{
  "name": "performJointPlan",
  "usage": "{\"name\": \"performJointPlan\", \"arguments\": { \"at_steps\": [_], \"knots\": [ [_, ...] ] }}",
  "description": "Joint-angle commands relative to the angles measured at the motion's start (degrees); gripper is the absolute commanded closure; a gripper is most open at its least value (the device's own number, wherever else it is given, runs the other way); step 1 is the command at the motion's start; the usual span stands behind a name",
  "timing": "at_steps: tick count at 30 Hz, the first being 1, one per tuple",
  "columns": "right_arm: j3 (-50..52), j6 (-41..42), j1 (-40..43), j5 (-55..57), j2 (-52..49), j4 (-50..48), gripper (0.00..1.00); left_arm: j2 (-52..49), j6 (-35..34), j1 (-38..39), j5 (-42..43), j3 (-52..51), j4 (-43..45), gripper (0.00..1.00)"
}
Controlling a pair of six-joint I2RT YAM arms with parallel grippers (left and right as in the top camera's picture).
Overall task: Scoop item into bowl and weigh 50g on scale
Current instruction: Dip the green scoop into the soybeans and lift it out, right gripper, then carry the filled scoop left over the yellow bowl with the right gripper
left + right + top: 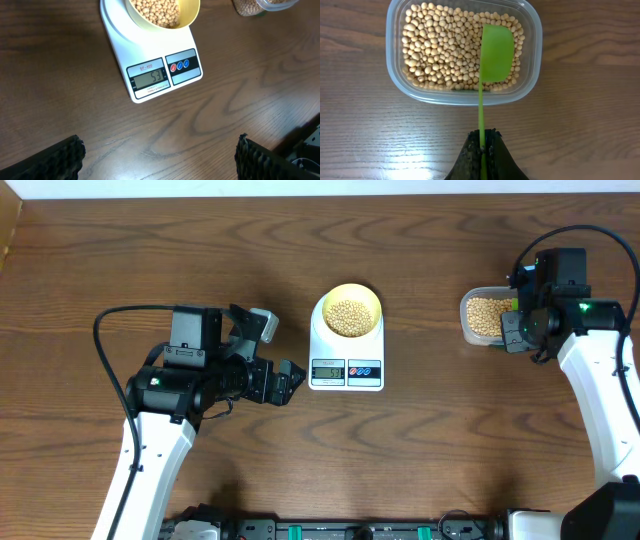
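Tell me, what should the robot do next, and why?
Probably carry the green scoop to the yellow bowl and lift out a few beans. The scale reads 53, a little over 50, and the right hand holds the scoop over the tub with no beans on it.

Overhead cam is high up & looks straight down at the whole table. Left wrist cam sits low & close, looks fwd past its own fingers at the scale, which overhead sees too. Right wrist cam looks down along the scoop, v. close onto the tub; overhead has it at right.
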State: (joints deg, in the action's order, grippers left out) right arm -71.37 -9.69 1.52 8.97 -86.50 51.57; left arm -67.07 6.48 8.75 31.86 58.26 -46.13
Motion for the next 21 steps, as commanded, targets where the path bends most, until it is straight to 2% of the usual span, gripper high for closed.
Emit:
{"name": "performJointPlan", "arguments": {
  "at_steps": [1,6,12,15,18,21],
  "knots": [
    [-0.17,-0.68,-0.46,1.7,1.11,-0.02,0.99,-0.02,0.98,0.11,0.94,0.11,-0.09,0.02],
    [-0.17,3.15,-0.46,-3.63,1.11,-1.07,0.99,-0.02,0.98,0.11,0.94,0.11,-0.09,0.02],
    [-0.17,9.05,-0.46,-31.93,1.09,-11.89,0.99,-0.02,1.01,0.11,0.94,0.11,-0.09,0.02],
    [-0.17,12.59,-0.66,-41.79,1.09,-18.49,0.99,-0.02,1.01,0.11,0.94,0.11,-0.09,0.02],
    [-0.17,14.91,-1.99,-44.76,1.07,-22.08,0.99,-0.02,1.01,0.11,0.94,0.11,-0.09,0.02],
    [-0.17,13.84,-4.57,-44.5,0.87,-22.23,0.99,-0.02,0.98,0.11,0.94,0.11,-0.09,0.02]
  ]
}}
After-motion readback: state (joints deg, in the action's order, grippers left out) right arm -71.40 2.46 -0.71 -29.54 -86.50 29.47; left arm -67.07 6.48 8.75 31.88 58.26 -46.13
